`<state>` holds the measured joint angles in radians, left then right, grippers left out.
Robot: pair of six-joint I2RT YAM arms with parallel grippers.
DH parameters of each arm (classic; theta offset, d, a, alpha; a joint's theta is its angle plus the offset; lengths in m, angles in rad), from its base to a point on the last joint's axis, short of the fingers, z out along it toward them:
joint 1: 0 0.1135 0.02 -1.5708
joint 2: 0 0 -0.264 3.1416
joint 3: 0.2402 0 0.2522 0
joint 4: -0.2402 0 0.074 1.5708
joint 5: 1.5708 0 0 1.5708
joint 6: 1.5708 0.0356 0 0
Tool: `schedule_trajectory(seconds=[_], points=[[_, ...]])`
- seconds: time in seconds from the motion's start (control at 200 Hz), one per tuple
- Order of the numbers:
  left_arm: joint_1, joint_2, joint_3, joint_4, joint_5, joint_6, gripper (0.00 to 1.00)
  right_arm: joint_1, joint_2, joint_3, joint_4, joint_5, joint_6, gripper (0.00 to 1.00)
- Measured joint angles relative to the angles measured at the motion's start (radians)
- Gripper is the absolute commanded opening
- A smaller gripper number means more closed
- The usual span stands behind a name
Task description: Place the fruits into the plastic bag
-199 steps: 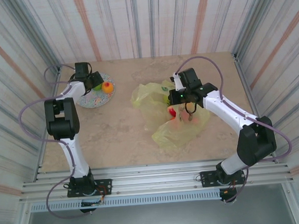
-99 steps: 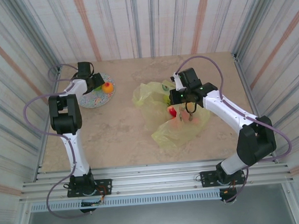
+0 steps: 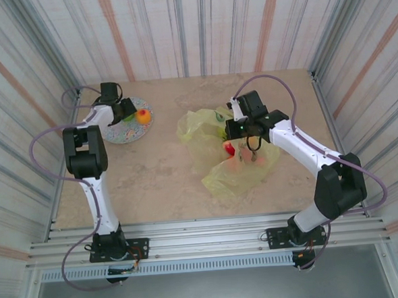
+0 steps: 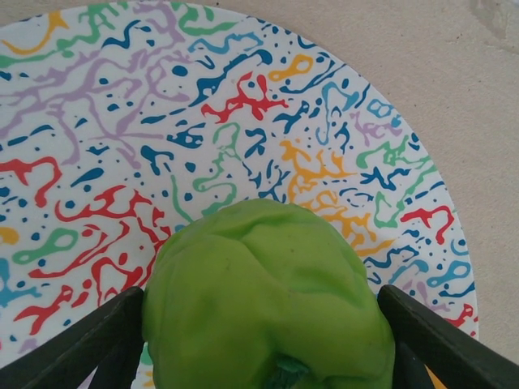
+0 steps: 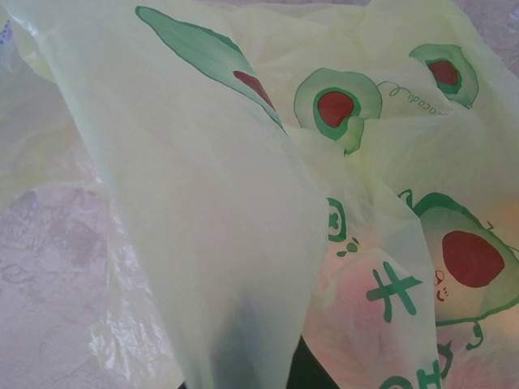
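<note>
Where the plate (image 4: 340, 105) lies, left pincer (image 3: 124, 113) straddles green fruit (image 4: 268, 284)

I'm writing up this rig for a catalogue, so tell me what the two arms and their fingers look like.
The left arm and right arm both have slim white links joined by chunky black joint housings, and stand on black base plates. A mauve cable loops along each. The right arm carries a small green light. The left fingers are flat and dark.

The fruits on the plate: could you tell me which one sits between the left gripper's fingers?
The green fruit, flanked by the left gripper; the yellow-orange fruit lies outside its fingers.
</note>
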<state>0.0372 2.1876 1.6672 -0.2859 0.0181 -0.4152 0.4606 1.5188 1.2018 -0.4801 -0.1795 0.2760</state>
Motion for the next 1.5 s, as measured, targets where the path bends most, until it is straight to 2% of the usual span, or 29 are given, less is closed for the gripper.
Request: schedule_trajectory(seconds=[0.316,0.471,0.591,0.651,0.802,1.112,1.187,1.283,1.503], points=[[0.041,-0.128,-0.161,0.039,0.004,-0.017,0.67,-0.003,0.000,0.000,0.001,-0.007,0.000,0.00],[0.048,-0.308,-0.314,0.106,0.017,-0.053,0.66,-0.020,0.000,-0.001,0.010,-0.037,0.000,0.00],[0.017,-0.526,-0.528,0.220,0.036,-0.114,0.64,-0.043,0.000,-0.002,0.021,-0.062,0.001,0.00],[-0.025,-0.624,-0.631,0.265,0.042,-0.142,0.64,-0.057,0.000,-0.002,0.030,-0.077,0.001,0.00],[-0.204,-0.799,-0.814,0.321,0.050,-0.175,0.64,-0.095,0.000,-0.007,0.048,-0.117,0.003,0.00],[-0.685,-1.088,-1.074,0.332,-0.093,-0.228,0.63,-0.166,0.010,-0.035,0.100,-0.204,0.026,0.00],[-0.763,-1.088,-1.090,0.346,-0.123,-0.245,0.63,-0.173,0.015,-0.035,0.112,-0.220,0.032,0.00],[-0.816,-1.048,-1.088,0.386,-0.140,-0.253,0.63,-0.173,0.017,-0.035,0.117,-0.238,0.038,0.00],[-0.843,-0.851,-0.992,0.466,-0.140,-0.244,0.64,-0.173,0.017,-0.035,0.116,-0.260,0.039,0.00]])
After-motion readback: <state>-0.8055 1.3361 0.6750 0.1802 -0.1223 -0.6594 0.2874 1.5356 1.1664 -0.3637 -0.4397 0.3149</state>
